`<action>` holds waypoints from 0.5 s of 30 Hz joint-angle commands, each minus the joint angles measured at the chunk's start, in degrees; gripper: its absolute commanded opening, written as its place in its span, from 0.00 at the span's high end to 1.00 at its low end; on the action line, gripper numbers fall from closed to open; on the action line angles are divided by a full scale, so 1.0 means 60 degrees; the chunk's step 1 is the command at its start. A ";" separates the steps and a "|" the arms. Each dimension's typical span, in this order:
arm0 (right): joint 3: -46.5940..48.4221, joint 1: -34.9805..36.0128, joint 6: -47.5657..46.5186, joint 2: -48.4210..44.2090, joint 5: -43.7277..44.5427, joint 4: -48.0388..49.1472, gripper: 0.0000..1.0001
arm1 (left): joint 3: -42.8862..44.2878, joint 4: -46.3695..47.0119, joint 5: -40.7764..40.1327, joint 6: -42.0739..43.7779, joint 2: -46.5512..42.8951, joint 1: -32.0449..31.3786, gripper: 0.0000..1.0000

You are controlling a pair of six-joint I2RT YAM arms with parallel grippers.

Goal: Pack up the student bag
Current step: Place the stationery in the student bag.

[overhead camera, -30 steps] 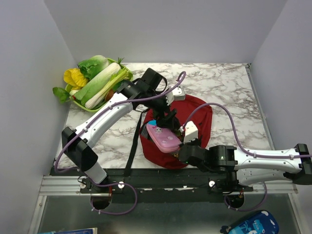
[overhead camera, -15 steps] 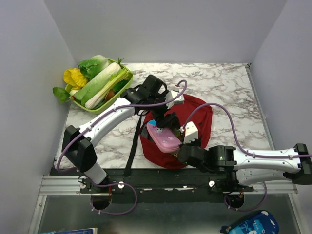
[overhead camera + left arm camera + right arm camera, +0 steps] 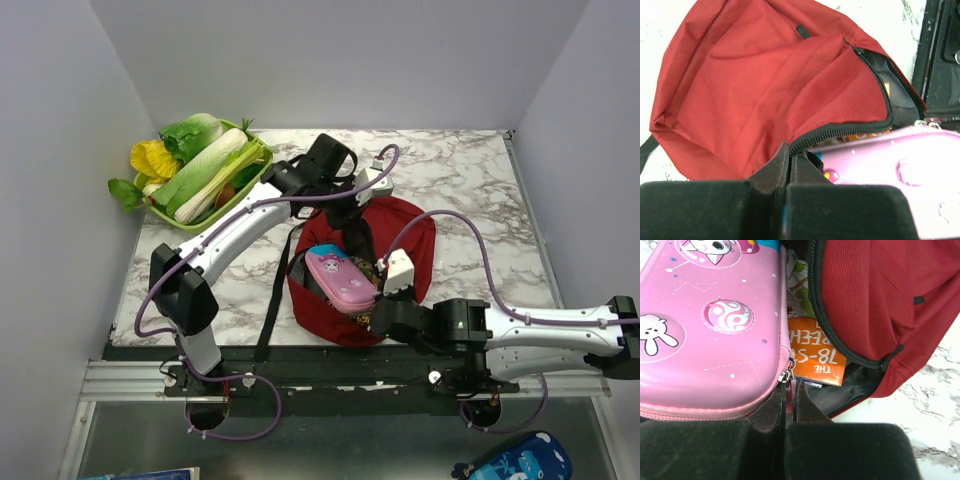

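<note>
Atop table [image 3: 470,180], gaping dark-red student bag [image 3: 415,238]; left end effector [image 3: 789,151], right end effector [image 3: 788,386] closed.

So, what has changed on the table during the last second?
The left pincer drew away from the pink pencil case toward the far side of the table and is now shut at the zipper edge of the student bag. Case, bag and the shut right pincer hardly moved.
</note>
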 commanded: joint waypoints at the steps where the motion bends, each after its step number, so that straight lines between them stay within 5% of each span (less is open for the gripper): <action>1: 0.0273 -0.0003 0.0554 -0.0359 0.1348 -0.1702 0.99 | 0.1555 -0.1242 -0.0076 0.0220 -0.0028 -0.0049 1.00; 8: 0.1050 -0.0003 0.1081 -0.0390 0.2287 -0.3311 0.99 | 0.3683 -0.2518 -0.0136 0.0118 0.0046 -0.0137 1.00; 15: 0.1781 -0.0003 0.2777 0.1258 0.2741 -0.5068 0.99 | 0.2456 -0.2446 0.0450 -0.0160 -0.0672 -0.0795 1.00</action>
